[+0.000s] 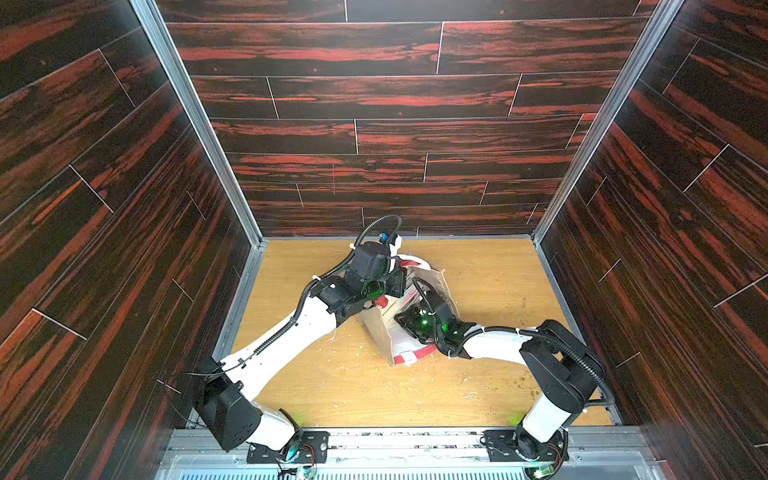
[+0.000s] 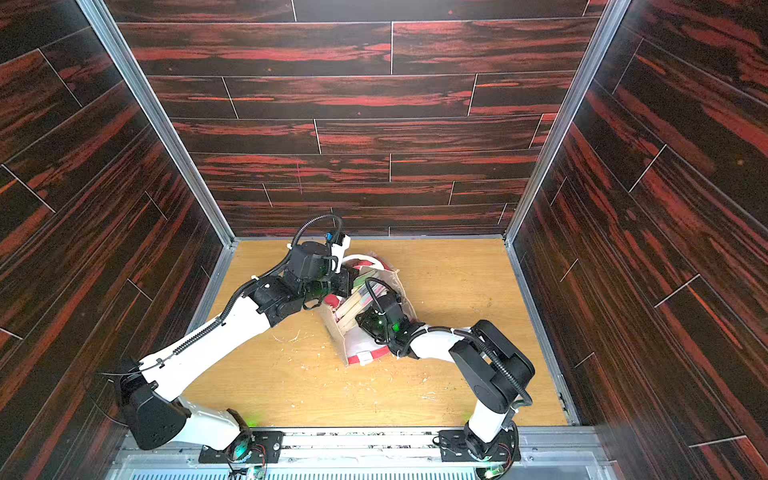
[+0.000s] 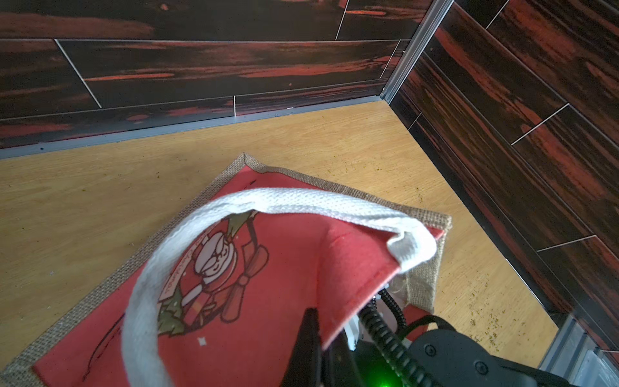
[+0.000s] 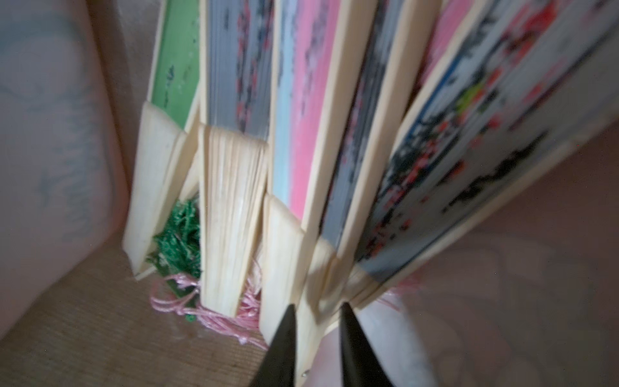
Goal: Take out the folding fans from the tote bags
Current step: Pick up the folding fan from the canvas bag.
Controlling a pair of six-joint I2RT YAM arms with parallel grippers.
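Observation:
The tote bag [image 1: 377,332] [image 2: 335,332] stands at mid-table, tan burlap with red panels, its mouth spread. My left gripper [image 3: 322,326] is shut on the rim of its red Santa-printed panel [image 3: 284,291], beneath the white handle [image 3: 301,201]; one finger [image 3: 310,331] shows and the other is behind the cloth. Several closed folding fans [image 2: 353,305] [image 4: 234,187] stand inside on their bamboo ends, among green and pink tassels [image 4: 177,244]. My right gripper [image 4: 316,306] reaches deep inside the bag. Its jaws are closing around one fan's bamboo base [image 4: 318,295].
The wooden tabletop [image 1: 498,291] is boxed in by dark panelled walls at the back and both sides. Pale straw crumbs [image 1: 345,353] lie in front of the bag. The right arm [image 1: 557,357] bends over the bag from the right.

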